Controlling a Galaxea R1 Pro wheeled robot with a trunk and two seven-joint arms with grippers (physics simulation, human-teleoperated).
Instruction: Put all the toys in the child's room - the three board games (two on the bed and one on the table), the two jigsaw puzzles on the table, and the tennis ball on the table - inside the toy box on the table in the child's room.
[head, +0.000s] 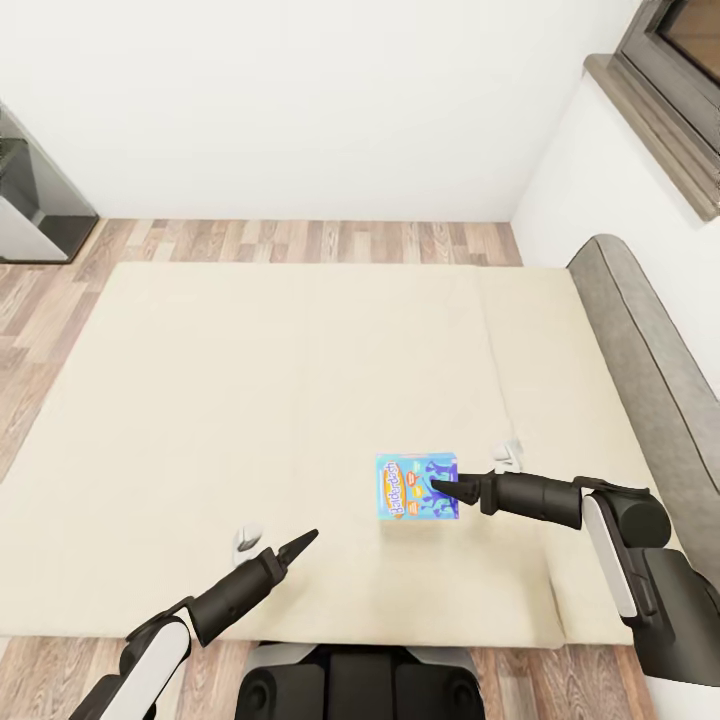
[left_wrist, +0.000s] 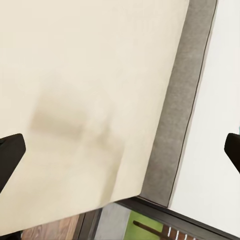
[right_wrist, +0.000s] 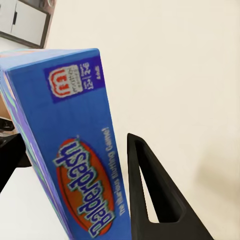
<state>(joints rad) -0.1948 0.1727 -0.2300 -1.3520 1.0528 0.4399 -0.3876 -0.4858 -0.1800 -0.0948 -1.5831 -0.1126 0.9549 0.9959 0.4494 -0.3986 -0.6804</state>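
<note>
blue board game (head: 417, 486) in right claw (head: 446, 489)

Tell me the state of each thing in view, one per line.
blue board game: held over the bed by the right gripper.
right gripper: shut on the game's edge.
left gripper: open, empty, over the mattress.
bed: bare beige mattress, nothing else lying on it.

Home bedroom, simulator render: wide bed (head: 250, 400) with plain beige mattress and grey padded headboard (head: 650, 350), light wood-plank floor (head: 300, 240), white walls (head: 300, 100), dark-framed window (head: 670, 90) above the headboard, blue board game (head: 412, 485) held over the mattress.
</note>
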